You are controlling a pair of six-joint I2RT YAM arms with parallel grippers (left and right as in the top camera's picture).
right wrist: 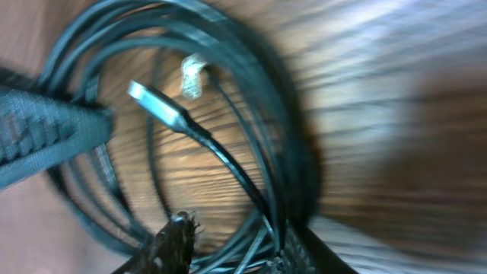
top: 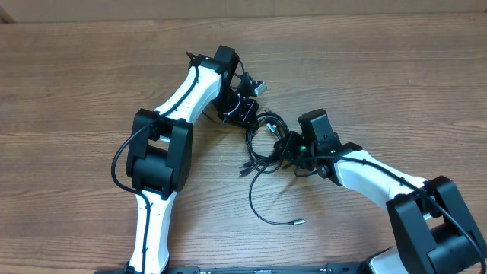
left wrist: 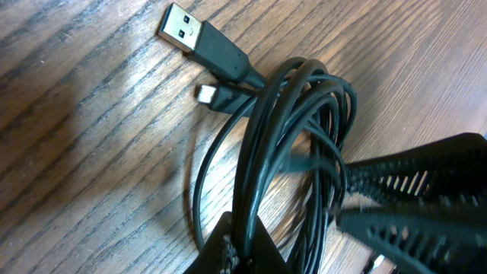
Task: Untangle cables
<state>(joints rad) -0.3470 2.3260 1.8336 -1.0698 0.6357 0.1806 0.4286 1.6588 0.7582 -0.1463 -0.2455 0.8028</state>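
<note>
Overhead view is showing the cables (top: 262,144) sitting as one bunched coil around the middle of the worktop (top: 76,76), so I'm guessing this job is barely getting going. Nothing is looking separated yet, and pretty much all the pulling apart is waiting to be done. Only one loose strand is trailing off toward 6 o'clock, with its plug tip (top: 298,221) pointing to 3 o'clock.

The coil's long axis is running roughly 11 to 5 o'clock. The left claw (top: 245,113) is sitting at the 11 o'clock end, and the right claw (top: 291,146) is at about 3 o'clock.

Left wrist view is showing the left claw pinched together on a few strands. The USB plug (left wrist: 202,38) is pointing to 10 o'clock there, with a small plug (left wrist: 207,94) lying just beside it.

The right claw's fingers are standing apart with strands running between them, and I can't tell if it's actually gripping.
</note>
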